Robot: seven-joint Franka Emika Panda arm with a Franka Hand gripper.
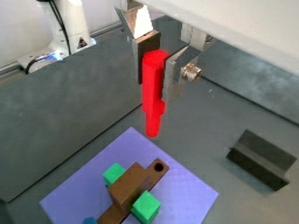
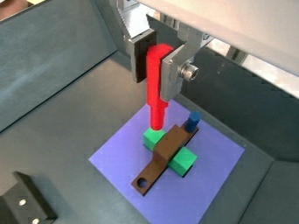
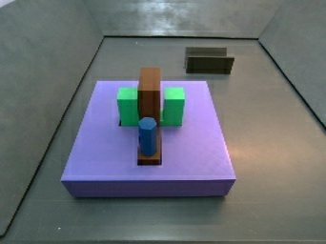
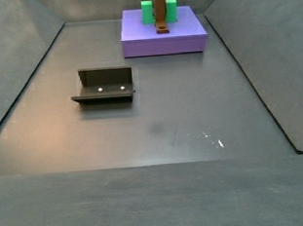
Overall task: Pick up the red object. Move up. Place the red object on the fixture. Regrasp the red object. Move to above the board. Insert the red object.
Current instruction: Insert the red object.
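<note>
Red is the colour that matters: the red object [image 1: 153,92] hangs upright between the silver fingers [image 1: 177,73] of the gripper [image 1: 156,63], clenched on its upper part, with its lower end free and pointing down. Both wrist views show this grasp; neither side view shows the gripper or the piece at all, so its height can only be judged as well clear of the parts below.

Taking the board [image 2: 216,157] as the landmark, the red object is above it, its tip over the far part of the purple slab in a wrist view [image 1: 76,197]. On the board lie a brown bar [image 2: 163,155] with a hole [image 2: 142,183] at one end, green blocks [image 2: 183,160] flanking it, and a blue cylinder [image 2: 194,120] standing at the bar's other end. The fixture [image 4: 104,85] stands well apart from the board on the grey floor, empty.

Judging from this, the regrasp is done and insertion is what remains. The piece's long axis is vertical, so the move looks like a sideways alignment over the hole, then a straight descent; I cannot tell how far off-centre the tip is.
</note>
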